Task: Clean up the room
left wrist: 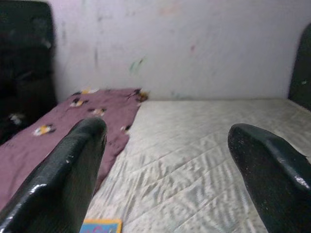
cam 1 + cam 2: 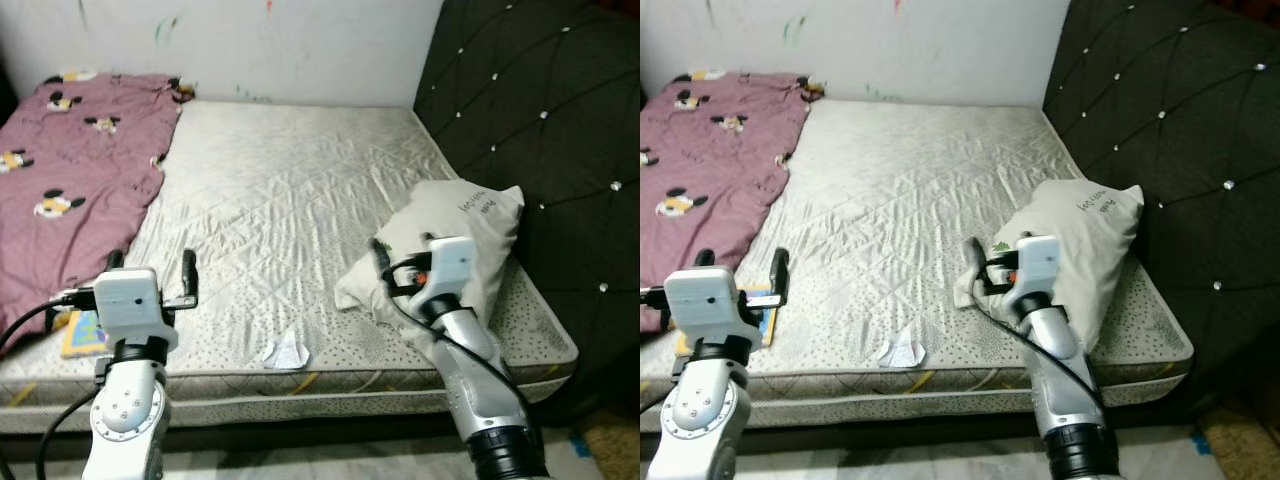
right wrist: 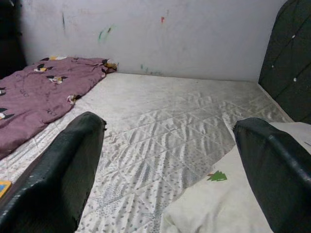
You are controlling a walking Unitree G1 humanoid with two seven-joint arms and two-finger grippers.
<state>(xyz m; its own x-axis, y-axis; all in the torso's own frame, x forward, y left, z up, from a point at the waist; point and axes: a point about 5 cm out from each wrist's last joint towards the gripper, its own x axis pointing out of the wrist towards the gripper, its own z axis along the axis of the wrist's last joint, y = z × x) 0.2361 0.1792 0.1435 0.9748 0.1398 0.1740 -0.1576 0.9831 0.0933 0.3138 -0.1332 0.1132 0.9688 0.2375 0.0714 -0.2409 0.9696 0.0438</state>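
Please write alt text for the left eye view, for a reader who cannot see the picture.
Two robot arms reach over a bare quilted mattress: the right pincer, open, sits at a white pillow near the dark tufted headboard, the left pincer is open above the front edge. A maroon cartoon-print blanket covers the left side; a crumpled paper scrap lies near the front.

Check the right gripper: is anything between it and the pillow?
Nothing visible. The right gripper is open and hovers right at the near edge of the pillow, with only bare mattress beside it.
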